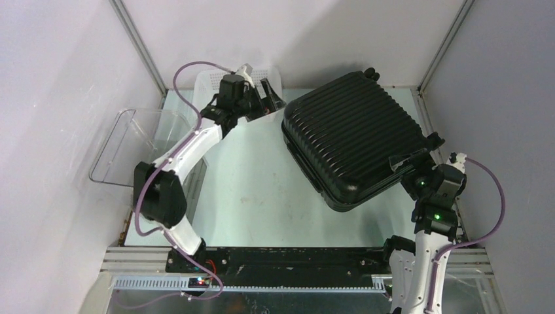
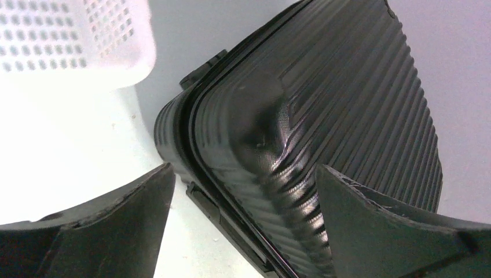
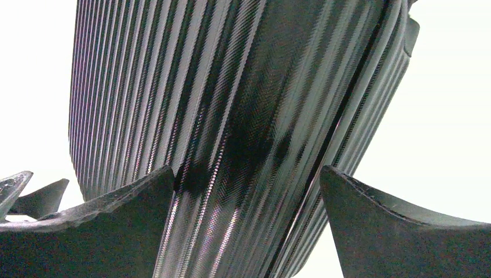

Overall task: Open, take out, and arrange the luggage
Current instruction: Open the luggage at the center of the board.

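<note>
The luggage [image 1: 353, 137] is a big black ribbed hard-shell case lying closed on the table, turned at an angle, wheels at the far end. My left gripper [image 1: 269, 95] hovers open just off its far-left corner; the left wrist view has that rounded corner and seam of the luggage [image 2: 301, 116] between the spread fingers of the left gripper [image 2: 244, 168], with nothing held. My right gripper [image 1: 419, 152] stands open at the near-right edge. In the right wrist view the ribbed shell of the luggage [image 3: 231, 104] fills the gap of the right gripper [image 3: 246, 169]; contact cannot be told.
A white perforated basket [image 1: 213, 82] stands at the back left, right behind the left gripper, and shows as the basket [image 2: 69, 40] in the left wrist view. A clear plastic bin [image 1: 124, 144] sits at the left edge. White walls close in the table on three sides.
</note>
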Controlling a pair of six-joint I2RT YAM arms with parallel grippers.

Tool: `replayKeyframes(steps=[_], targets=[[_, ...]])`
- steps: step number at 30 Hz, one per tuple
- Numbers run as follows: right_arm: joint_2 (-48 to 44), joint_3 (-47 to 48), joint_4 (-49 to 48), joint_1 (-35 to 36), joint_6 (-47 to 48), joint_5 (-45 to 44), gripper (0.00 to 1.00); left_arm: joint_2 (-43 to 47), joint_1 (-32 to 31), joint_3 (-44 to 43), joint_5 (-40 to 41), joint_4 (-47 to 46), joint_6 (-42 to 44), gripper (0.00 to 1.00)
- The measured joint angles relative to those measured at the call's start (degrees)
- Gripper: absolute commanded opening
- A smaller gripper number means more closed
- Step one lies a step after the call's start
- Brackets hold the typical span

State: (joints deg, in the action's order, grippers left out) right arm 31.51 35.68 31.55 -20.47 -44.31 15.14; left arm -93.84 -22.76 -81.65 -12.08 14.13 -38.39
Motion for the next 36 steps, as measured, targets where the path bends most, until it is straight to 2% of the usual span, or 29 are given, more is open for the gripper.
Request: replayKeyframes(steps=[4,11,15,18,20,28,36], targets=[[0.4,1.0,2.1,-2.1,-1.2,-1.9,0.92,-5.2,0.1,-4.7,-4.1,-0.1,2.6,0.93],[3.3,7.1,10.5,-8.4,-2.0,-14.6,0.79,-10.4,0.1,-9.5,-8.7,0.2,5.9,0.94],[4.7,7.1,12.6,-11.3,-2.4,-16.4,0.81,-13.2,0.1,-10.6,-11.2,-1.0,6.7,0.94],[5.7,7.1,13.0,-11.7,-2.6,-16.3,0.93,-15.0,0.1,-10.6,-13.3,-2.1,6.9,0.94],[5.8,7.1,13.4,-11.7,-2.8,-16.0,0.94,-15.5,0.0,-10.6,-14.2,-2.4,6.9,0.94],[6.2,1.2,13.6,-14.8,-6.4,-12.6,0.81,-16.2,-0.3,-10.7,-18.6,-5.4,6.1,0.91],[6.7,-4.0,13.6,-14.9,-8.4,-4.7,0.79,-17.2,-1.7,-10.7,-21.1,-6.4,5.4,0.88]])
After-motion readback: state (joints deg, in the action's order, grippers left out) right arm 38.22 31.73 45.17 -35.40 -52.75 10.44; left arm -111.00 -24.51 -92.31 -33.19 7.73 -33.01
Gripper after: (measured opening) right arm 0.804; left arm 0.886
